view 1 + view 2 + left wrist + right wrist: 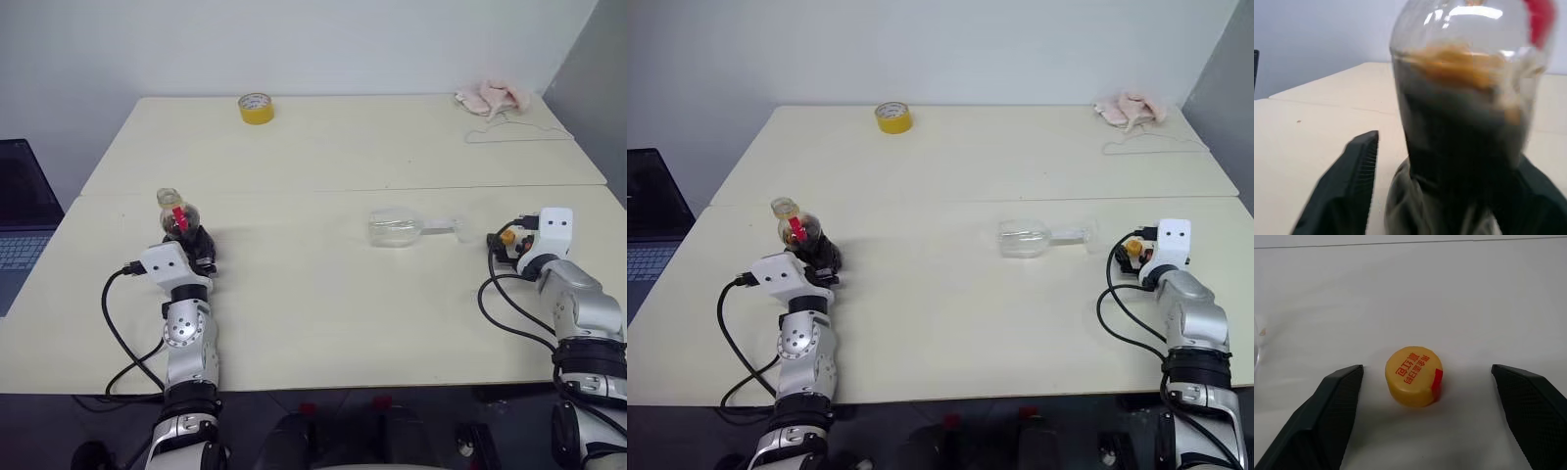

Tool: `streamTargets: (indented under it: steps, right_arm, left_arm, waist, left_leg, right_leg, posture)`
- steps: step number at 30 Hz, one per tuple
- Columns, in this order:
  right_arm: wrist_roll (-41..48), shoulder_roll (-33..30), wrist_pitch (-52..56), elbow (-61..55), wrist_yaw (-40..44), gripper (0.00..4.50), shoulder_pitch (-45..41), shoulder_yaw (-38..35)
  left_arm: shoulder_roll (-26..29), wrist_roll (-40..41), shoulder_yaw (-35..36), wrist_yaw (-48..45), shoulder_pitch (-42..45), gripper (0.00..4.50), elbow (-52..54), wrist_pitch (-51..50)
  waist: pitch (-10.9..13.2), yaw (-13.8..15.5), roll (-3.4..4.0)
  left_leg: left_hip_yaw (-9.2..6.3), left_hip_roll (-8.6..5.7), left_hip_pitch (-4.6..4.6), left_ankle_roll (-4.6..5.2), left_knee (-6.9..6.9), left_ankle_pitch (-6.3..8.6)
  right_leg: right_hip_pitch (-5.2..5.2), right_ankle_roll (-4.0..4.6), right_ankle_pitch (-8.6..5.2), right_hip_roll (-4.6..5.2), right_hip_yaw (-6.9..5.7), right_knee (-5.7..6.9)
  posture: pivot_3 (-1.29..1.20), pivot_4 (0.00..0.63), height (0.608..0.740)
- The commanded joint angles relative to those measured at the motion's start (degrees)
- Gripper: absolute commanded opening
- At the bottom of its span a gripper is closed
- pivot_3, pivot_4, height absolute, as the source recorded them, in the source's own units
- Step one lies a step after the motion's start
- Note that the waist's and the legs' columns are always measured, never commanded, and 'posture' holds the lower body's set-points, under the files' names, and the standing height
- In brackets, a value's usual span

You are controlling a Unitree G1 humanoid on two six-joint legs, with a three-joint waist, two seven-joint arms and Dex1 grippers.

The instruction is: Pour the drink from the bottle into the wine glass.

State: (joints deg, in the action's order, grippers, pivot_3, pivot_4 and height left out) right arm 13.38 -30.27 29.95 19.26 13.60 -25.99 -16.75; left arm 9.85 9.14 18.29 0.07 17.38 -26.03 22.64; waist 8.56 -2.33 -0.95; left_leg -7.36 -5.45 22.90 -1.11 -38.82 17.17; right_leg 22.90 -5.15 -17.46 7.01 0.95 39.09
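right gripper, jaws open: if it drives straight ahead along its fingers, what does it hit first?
Likely the yellow cap, lying on the table between the open right gripper's fingers. Beyond it, bare tabletop as far as visible.

One bottle (177, 219), one wine glass (397, 228), one cap (1413, 376), one tape roll (256, 108)

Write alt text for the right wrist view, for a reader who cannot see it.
An orange-yellow bottle cap with red lettering sits on the pale table, loose between the right gripper's two wide-open black fingers, touching neither. A sliver of clear glass shows at one edge.
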Motion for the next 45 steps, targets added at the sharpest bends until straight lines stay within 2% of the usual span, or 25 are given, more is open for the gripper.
streamTargets:
  steps: [1, 8, 18, 26, 38, 43, 45]
  right_arm:
    - [-0.7, -1.5, -2.0, 0.3, 0.5, 4.5, -1.8, -0.6]
    - [-1.2, -2.3, -3.4, 0.8, 1.2, 4.5, -3.8, -0.9]
    - [-0.6, -4.4, -5.2, 4.6, 3.6, 4.5, -5.3, -2.2]
    - [-0.7, -3.9, -7.2, 4.9, 3.6, 4.5, -5.5, -1.9]
    - [-0.5, -7.1, -8.2, 3.0, 7.3, 4.5, -5.9, -1.4]
    - [-1.1, -10.0, -8.6, 0.3, 11.1, 4.5, -5.2, -0.3]
    - [-1.0, -13.0, -9.0, -2.8, 16.6, 4.5, -4.7, 1.5]
  left_arm:
    - [0.5, 0.1, 0.9, 1.2, -0.3, 4.38, 1.0, -0.1]
    - [0.2, 0.7, 0.2, 0.2, -1.6, 4.48, 2.5, -1.7]
    - [-0.4, 1.4, -3.0, -3.4, -5.2, 4.48, 11.8, -6.3]
    - [-2.8, 0.9, -4.3, -2.3, -8.9, 4.48, 18.7, -10.3]
    - [-2.6, -0.4, -5.0, -1.4, -14.6, 4.48, 29.0, -15.9]
    - [-2.5, -1.1, -6.3, -3.1, -19.1, 4.48, 33.1, -16.2]
    - [-2.5, -0.4, -8.3, -5.5, -21.7, 4.48, 35.3, -16.9]
  waist:
    - [0.0, 0.0, 0.0]
    - [0.0, 0.0, 0.0]
    - [0.0, 0.2, 0.0]
    - [0.0, 0.4, 0.0]
    - [0.0, 0.5, 0.0]
    - [0.0, 0.5, 0.02]
    - [0.0, 0.6, 0.05]
  left_leg:
    - [0.0, 0.0, 0.0, 0.0, 0.0, 0.0]
    - [0.01, 0.0, 0.0, 0.0, 0.0, 0.0]
    - [0.0, -0.02, 0.01, 0.0, -0.03, 0.0]
    - [0.02, -0.01, 0.01, 0.0, -0.02, 0.0]
    - [0.02, 0.0, 0.0, 0.0, -0.03, 0.0]
    - [0.03, -0.01, 0.0, 0.0, -0.01, 0.0]
    - [0.03, -0.02, 0.01, 0.0, -0.01, 0.0]
  right_leg:
    - [0.0, 0.0, 0.0, 0.0, 0.0, 0.0]
    - [0.0, 0.0, 0.0, 0.01, 0.01, 0.0]
    - [-0.03, 0.0, 0.0, 0.02, 0.01, -0.02]
    - [-0.05, 0.0, 0.0, 0.01, 0.01, -0.04]
    - [-0.08, 0.0, 0.0, 0.01, 0.01, -0.06]
    - [-0.09, 0.0, 0.0, 0.02, 0.02, -0.09]
    - [-0.09, 0.0, 0.0, 0.02, 0.01, -0.09]
  posture:
    - [0.0, 0.15, 0.74]
    - [0.0, 0.15, 0.74]
    - [0.0, 0.15, 0.74]
    - [0.0, 0.15, 0.74]
    - [0.0, 0.15, 0.74]
    - [0.0, 0.15, 0.74]
    - [0.0, 0.15, 0.74]
